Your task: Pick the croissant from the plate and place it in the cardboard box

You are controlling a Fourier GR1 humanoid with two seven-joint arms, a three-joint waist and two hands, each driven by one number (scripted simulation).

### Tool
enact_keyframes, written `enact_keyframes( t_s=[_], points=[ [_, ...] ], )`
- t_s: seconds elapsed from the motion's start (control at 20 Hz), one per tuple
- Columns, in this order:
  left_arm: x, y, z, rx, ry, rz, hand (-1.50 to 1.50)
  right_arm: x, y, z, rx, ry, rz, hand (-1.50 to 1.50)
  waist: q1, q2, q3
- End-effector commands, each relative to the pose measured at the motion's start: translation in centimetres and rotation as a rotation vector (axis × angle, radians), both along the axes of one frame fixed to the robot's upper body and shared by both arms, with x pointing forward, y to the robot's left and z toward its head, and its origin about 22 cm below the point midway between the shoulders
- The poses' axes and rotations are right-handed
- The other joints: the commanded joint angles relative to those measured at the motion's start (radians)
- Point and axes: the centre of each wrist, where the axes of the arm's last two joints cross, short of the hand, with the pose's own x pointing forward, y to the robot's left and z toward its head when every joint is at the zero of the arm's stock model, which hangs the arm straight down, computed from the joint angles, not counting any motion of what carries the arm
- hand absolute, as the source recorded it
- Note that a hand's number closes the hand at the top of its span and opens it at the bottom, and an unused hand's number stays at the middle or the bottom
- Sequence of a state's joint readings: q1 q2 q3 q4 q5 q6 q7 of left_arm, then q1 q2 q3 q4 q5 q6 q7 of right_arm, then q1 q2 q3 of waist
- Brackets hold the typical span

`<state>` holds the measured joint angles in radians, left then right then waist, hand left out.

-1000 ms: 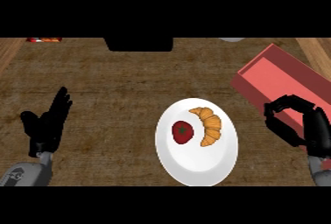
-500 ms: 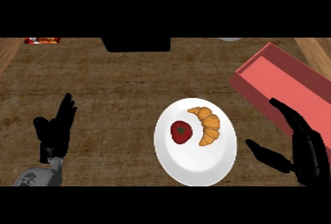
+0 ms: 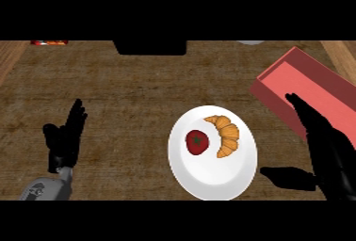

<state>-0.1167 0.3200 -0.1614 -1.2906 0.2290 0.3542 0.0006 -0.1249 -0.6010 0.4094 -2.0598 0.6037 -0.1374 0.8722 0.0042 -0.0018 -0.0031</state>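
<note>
- A white oval-looking ceramic plate is sitting on the brown wood-grain bench, closer to the near edge and a little right of the middle.
- A golden, curved croissant is lying on the right half of the plate, untouched by either hand.
- A round red tomato with a green stem is lying on the plate just beside the croissant, on its left, with a small gap between them.
- An open salmon-red cardboard box is sitting tilted toward the far right corner of the bench, near the plate without touching it.
- The black right hand is hovering at the right edge, between the plate and the box, partly overlapping the box's near wall.
- Its fingers are pointing straight toward the far edge, the thumb is sticking out toward the plate, and the hand is spread wide, holding nothing.
- The black left hand is resting near the left edge, well apart from the plate, fingers straight, upright and holding nothing.
- A dark rectangular object is sitting at the far edge.
</note>
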Motion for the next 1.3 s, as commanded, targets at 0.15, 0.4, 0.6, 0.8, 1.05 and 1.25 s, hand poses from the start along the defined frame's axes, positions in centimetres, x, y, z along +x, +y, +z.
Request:
enact_keyframes(
  t_s=[0.15, 0.4, 0.6, 0.8, 1.05, 1.25],
  points=[
    [-1.4, -0.7, -0.7, 0.004, -0.005, -0.002, 0.0, 1.7, 4.9, 2.6, -0.075, 0.193, -0.007, -1.5, 0.015, 0.001, 0.002],
    [-1.0, -0.6, -0.9, -0.004, -0.007, 0.01, 0.0, 3.1, 5.1, 0.9, -0.129, 0.318, -0.036, -1.5, 0.005, 0.001, 0.002],
    [-0.7, -0.4, -0.2, 0.015, -0.008, 0.005, 0.0, 3.5, 7.9, -0.2, -0.142, 0.391, -0.053, -1.5, 0.006, 0.0, 0.002],
    [0.4, 0.5, 0.0, -0.008, 0.017, -0.005, 0.0, 4.2, 10.3, -1.1, -0.124, 0.401, -0.038, -1.5, 0.001, 0.002, 0.002],
    [0.3, 1.4, 0.5, 0.009, -0.031, 0.006, 0.0, 5.0, 12.1, 0.1, -0.113, 0.412, -0.067, -1.5, 0.0, 0.001, 0.002],
    [-0.1, 0.0, 1.0, -0.015, -0.005, -0.005, 0.0, 6.0, 11.9, -2.3, -0.14, 0.429, -0.098, -1.5, 0.003, 0.001, 0.003]
  ],
)
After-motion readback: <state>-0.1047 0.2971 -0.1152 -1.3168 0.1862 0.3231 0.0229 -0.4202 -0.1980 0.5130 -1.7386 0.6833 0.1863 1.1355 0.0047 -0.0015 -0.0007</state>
